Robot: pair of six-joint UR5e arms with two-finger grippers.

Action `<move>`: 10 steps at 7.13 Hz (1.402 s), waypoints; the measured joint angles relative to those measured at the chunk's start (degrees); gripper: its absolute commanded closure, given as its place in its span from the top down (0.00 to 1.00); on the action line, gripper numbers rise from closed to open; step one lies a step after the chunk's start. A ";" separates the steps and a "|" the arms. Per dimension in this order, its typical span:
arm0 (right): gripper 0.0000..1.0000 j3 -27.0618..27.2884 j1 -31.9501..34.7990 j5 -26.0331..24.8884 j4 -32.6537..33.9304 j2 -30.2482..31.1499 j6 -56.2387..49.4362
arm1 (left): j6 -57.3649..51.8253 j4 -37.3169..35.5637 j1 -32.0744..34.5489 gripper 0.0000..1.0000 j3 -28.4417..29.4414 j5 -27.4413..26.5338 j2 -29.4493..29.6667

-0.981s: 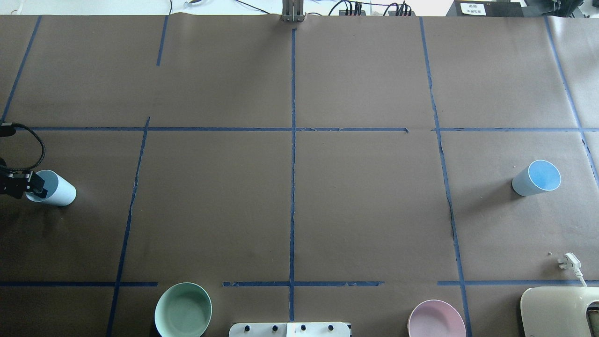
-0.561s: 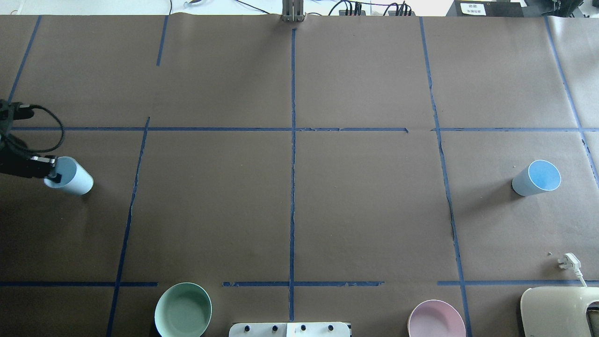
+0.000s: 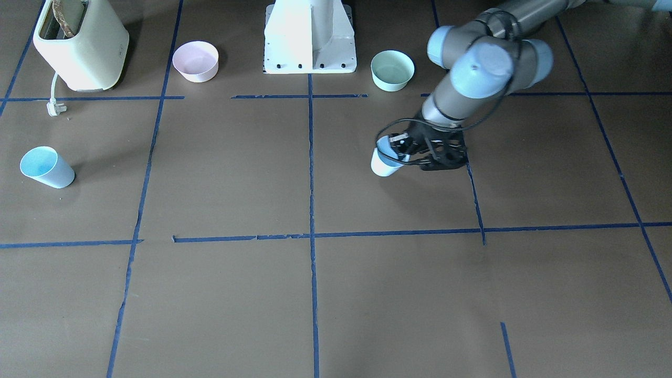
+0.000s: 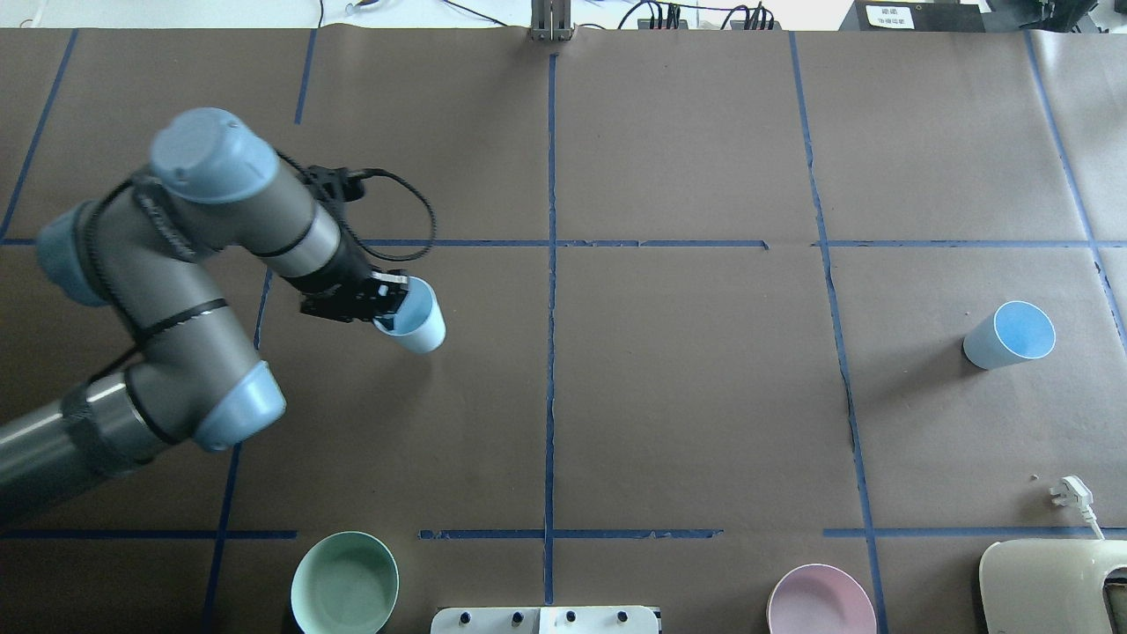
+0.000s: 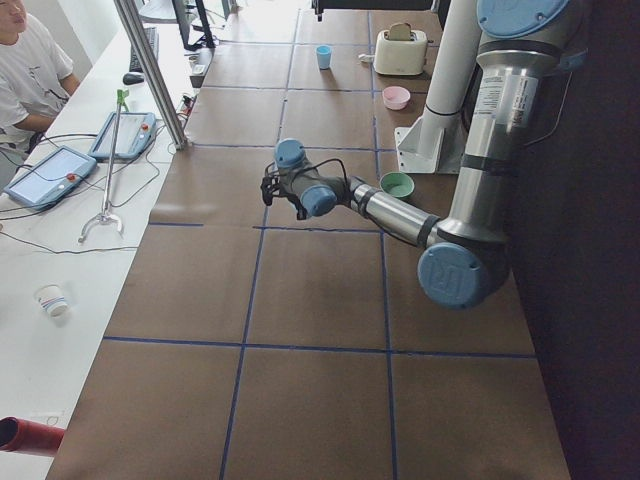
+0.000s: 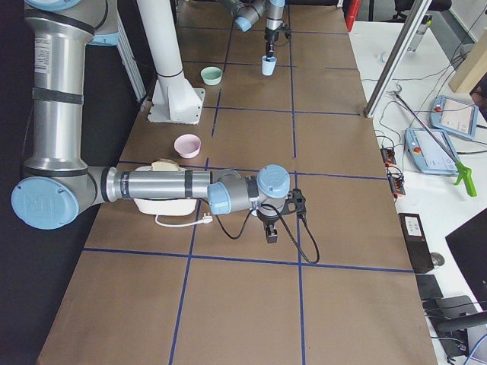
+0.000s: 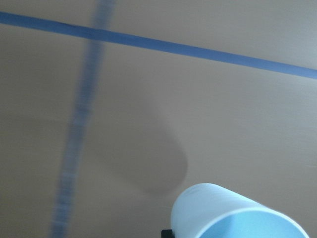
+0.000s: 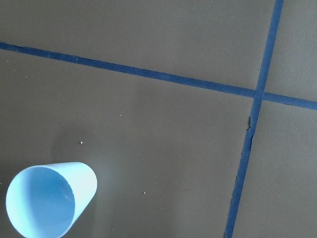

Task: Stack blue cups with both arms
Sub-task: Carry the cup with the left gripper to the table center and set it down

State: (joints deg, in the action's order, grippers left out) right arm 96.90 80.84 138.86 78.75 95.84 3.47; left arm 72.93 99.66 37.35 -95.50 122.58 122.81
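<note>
My left gripper (image 4: 388, 303) is shut on the rim of one pale-blue cup (image 4: 416, 322), left of the table's middle line. It holds the cup tilted, a little above the brown table. The cup also shows in the front view (image 3: 384, 163), with the gripper (image 3: 403, 152), and at the bottom of the left wrist view (image 7: 233, 215). The other blue cup (image 4: 1010, 335) stands alone at the right, also in the front view (image 3: 46, 167) and the right wrist view (image 8: 49, 198). My right gripper (image 6: 268, 230) shows only in the exterior right view; I cannot tell its state.
A mint-green bowl (image 4: 344, 583) and a pink bowl (image 4: 821, 600) sit at the near edge beside the white pedestal (image 3: 310, 37). A cream toaster (image 4: 1052, 586) with its plug (image 4: 1070, 491) is at the near right. An operator (image 5: 30, 70) sits beyond the table.
My left arm has swung in from the table's left edge toward the middle, carrying its blue cup to the right. The right-hand cup has not moved.
</note>
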 measured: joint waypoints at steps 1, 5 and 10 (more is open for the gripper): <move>1.00 0.03 -0.15 0.07 0.00 -0.02 0.03 | 1.53 -1.58 -2.38 0.00 4.55 -2.57 6.47; 1.00 0.02 -0.79 1.47 0.08 -0.07 0.05 | 2.54 -2.16 -6.42 0.06 11.68 -7.92 13.77; 1.00 -0.07 -1.47 2.45 0.03 -0.31 0.43 | 2.63 -0.30 -7.37 1.00 11.62 -8.54 13.70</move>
State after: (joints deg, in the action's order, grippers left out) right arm 96.83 79.37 141.32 78.78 95.53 3.90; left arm 75.56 99.36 29.97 -83.88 114.03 136.51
